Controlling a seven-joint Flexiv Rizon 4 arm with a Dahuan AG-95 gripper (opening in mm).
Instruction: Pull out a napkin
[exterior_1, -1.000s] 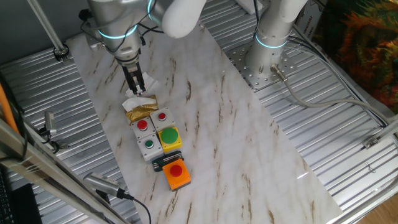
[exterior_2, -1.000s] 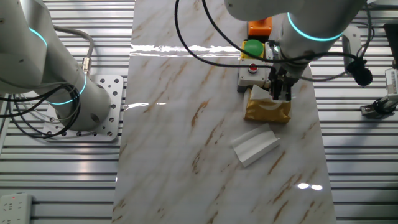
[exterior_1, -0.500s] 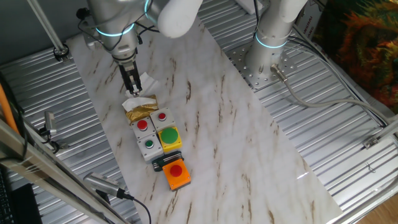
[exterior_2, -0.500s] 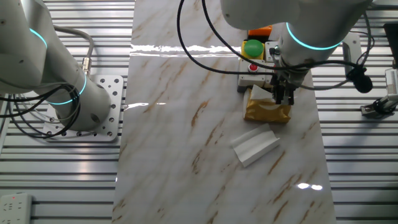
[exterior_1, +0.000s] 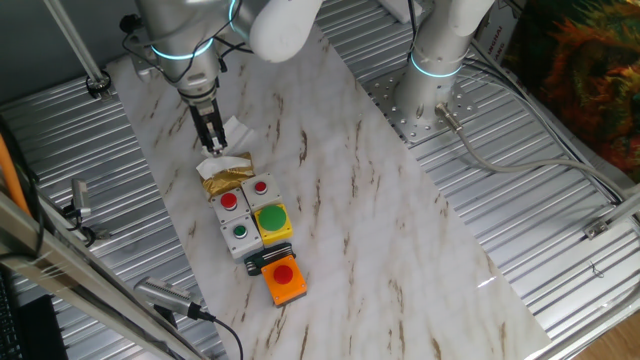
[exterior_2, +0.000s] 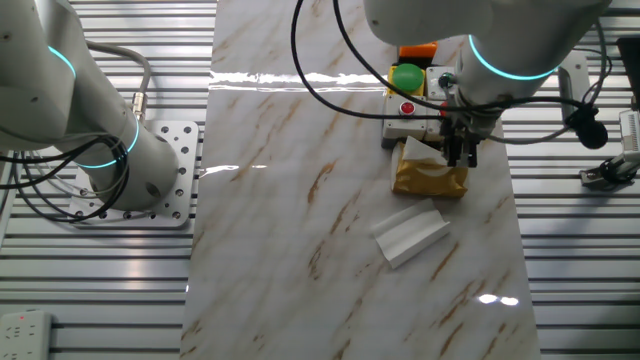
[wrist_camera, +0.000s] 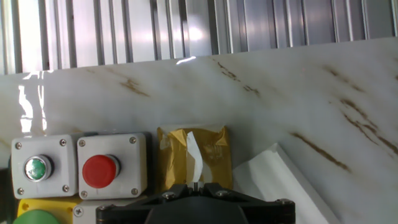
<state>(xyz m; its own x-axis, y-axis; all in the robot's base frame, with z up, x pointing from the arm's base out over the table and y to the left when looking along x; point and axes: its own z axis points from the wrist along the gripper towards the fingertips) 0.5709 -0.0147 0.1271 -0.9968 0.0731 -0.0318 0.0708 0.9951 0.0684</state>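
Observation:
A shiny gold packet (exterior_1: 228, 178) lies on the marble tabletop (exterior_1: 330, 200) next to the grey button box (exterior_1: 243, 215). A napkin (wrist_camera: 194, 157) comes out of the packet's slot as a narrow white strip and stands up free of my gripper (wrist_camera: 196, 184). The gripper is shut, just above the packet (wrist_camera: 214, 152). In the fixed views the gripper (exterior_1: 213, 149) (exterior_2: 463, 158) hangs over the packet's (exterior_2: 430, 177) far end, with white napkin (exterior_2: 418, 150) showing beside the fingers.
A loose folded white sheet (exterior_2: 410, 235) (wrist_camera: 273, 180) lies on the marble beside the packet. The button box carries red (wrist_camera: 99, 170) and green (wrist_camera: 36, 167) buttons, with a yellow box (exterior_1: 273, 222) and an orange box (exterior_1: 284, 280) beyond. A second arm's base (exterior_1: 425, 95) stands on the ribbed metal.
My gripper has shifted a little sideways over the packet, still shut. The packet and the loose sheet have not moved.

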